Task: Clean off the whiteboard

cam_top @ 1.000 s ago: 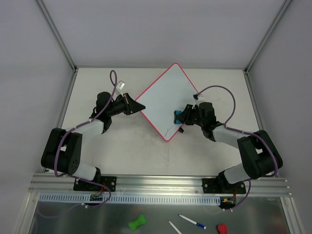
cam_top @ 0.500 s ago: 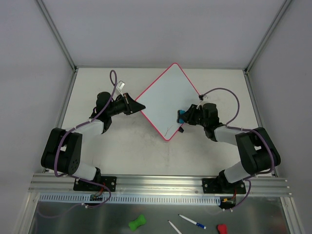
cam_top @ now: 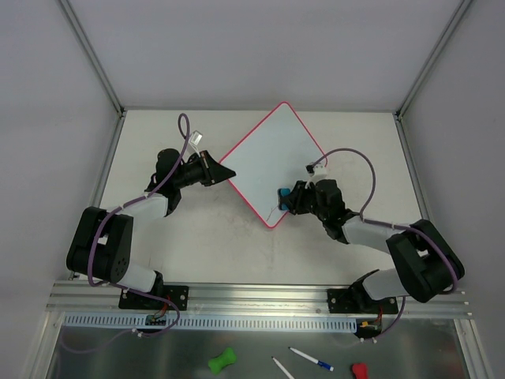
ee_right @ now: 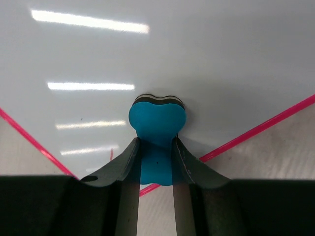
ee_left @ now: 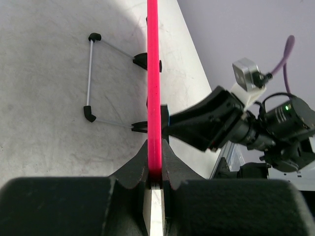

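Since approx. 1 s ago the right gripper (cam_top: 290, 197), w/ its blue eraser (cam_top: 282, 194), is shifted left and nearer, toward the near corner of the whiteboard (cam_top: 268, 158). Board is held up, tilted, diamond-wise over mid-table (cam_top: 197, 237), its left corner pinched tight by the left gripper (cam_top: 227, 172). Eraser is clamped in the right jaws and pressed down just inside the near-right rim. Risks: eraser may be pushed over the rim and snagged, or board may be pivoted about its single pinch by sideways wipe force.

Black joints (cam_top: 102, 241), white links (cam_top: 150, 207), purple cables (ee_left: 284, 51), green light (ee_left: 287, 106)
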Controlling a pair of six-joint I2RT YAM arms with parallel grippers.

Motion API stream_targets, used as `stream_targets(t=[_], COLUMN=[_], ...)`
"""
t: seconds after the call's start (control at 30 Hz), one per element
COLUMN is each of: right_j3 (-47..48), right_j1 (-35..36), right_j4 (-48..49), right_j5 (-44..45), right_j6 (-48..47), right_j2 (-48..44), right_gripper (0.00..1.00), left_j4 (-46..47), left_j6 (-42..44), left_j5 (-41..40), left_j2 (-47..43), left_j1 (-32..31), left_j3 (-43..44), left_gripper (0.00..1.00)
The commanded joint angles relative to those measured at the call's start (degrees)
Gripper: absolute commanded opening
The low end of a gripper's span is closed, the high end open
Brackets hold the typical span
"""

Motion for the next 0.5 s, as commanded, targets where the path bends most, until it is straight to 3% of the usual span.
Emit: stream_targets(t=[0.0,0.47], right_j3=[0.22,4.08], right_j1=[5.71,14.60], right_j4=[-7.86,-10.86], right_j5=[3.67,7.02], right_j6=[-6.07,-14.60], right_j2=[-3.18,0.41], right_gripper=[0.00,0.00], left_j4=[-1.23,-3.78], left_j6=[-0.17,-0.61], left_j5=[2.25,0.49], left_j2=[0.37,0.10], left_j1=[-2.24,-2.33], left_j3=[1.22,1.57], left_gripper=[0.00,0.00])
